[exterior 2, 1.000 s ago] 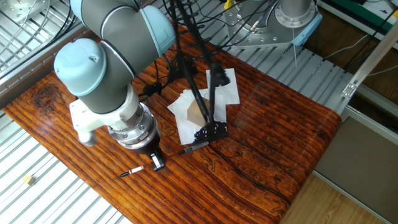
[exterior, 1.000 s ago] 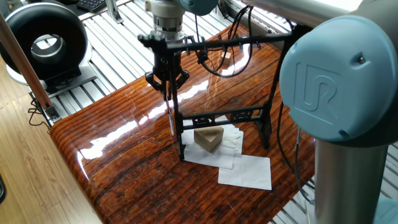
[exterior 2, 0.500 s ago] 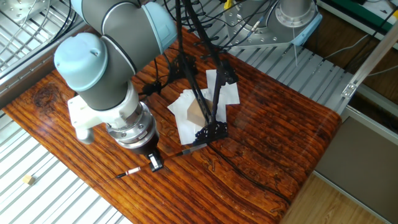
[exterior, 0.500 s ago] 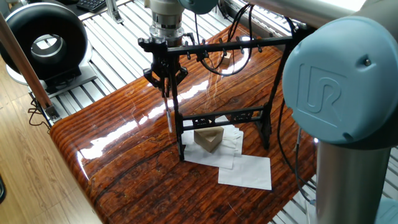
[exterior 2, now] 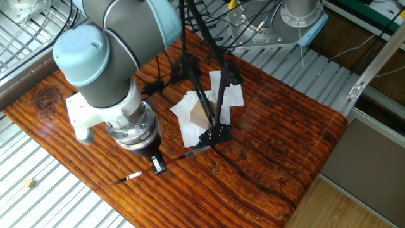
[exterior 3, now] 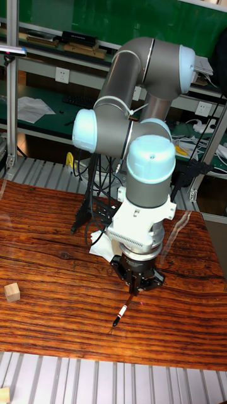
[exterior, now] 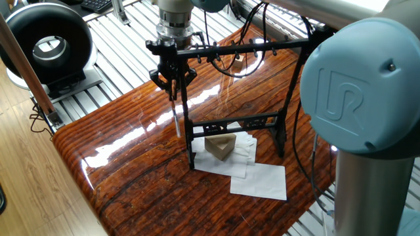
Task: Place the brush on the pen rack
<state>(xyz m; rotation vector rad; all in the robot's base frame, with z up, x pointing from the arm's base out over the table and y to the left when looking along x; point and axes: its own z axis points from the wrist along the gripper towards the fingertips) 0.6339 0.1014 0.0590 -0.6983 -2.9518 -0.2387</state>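
Claw [exterior: 173,84] is pinched shut on the brush [exterior: 176,115], gripping it near the middle w/ the shaft roughly level, tip clear of the desk [exterior: 131,164]. In the other fixed view the brush pokes out from under the claw twd the desk edge; tall view shows it below the claw too.

Claw sits out in front of the rack [exterior: 262,49], over open desk, well below the pegs. The brush's top loop isn't touching a peg yet.

Under the rack: white paper sheets [exterior: 259,180] and a tan wedge block [exterior: 220,146]. Small wooden cube [exterior 3: 11,292] lies well apart on the desk.

Progress, my read: pick-up and lift done, brush not yet brought to the rack. Left: bring it to the rack, hook it on a peg, let go, back off. No sign it's hung on its own yet.
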